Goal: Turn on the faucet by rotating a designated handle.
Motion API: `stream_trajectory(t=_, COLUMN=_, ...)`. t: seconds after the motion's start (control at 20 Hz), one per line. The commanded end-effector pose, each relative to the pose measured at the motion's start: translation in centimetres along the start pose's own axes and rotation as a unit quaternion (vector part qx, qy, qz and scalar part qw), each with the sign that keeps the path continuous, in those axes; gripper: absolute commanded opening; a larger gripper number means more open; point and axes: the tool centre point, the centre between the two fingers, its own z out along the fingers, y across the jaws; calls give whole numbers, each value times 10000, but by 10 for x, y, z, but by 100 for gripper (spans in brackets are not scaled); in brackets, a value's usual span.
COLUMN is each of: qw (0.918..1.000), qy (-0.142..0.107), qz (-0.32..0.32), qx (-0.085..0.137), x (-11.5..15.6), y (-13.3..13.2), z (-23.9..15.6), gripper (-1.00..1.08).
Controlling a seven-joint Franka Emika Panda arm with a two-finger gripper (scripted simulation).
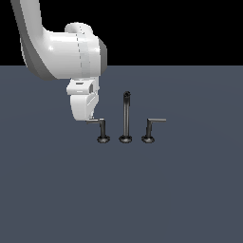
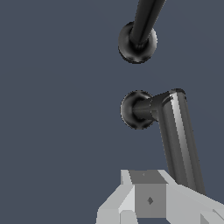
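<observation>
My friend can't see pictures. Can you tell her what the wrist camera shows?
A dark metal handle, bent like an L on a round base, runs down to the robot's grey pincer at the picture's edge. Beyond it stands the spout on its own round base, all on a plain grey-blue floor.

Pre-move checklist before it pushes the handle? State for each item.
1. Right target: claw is at the handle whose arm juts to the exterior view's left, not the mirrored lever. ok
2. Claw at the arm's tip, far from the post: ok in the exterior view.
3. Contact with the arm: the wrist view shows a finger beside the arm; touching or not, cannot tell.
4. Claw open or shut: cannot tell.
5. Spout apart from the claw: ok.
6. Handle already turned: cannot tell.
</observation>
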Motion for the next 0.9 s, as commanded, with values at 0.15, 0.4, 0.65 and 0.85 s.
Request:
stream_trajectory(t=0.15, qw=10000, qy=1, qz=0, qx=-6, x=1, y=8, z=0, gripper=-100)
stream_trajectory(t=0.4, qw=10000, qy=3, qz=-15, qx=-21, x=3, y=24, z=0, gripper=-100)
stream_trajectory(t=0.65, qw=10000, qy=5, qz=-31, qx=-36, x=5, y=41, z=0, gripper=-100)
stream_trajectory(t=0.85, qw=10000, qy=6, qz=-45, qx=-49, x=7, y=54, z=0, gripper=-100)
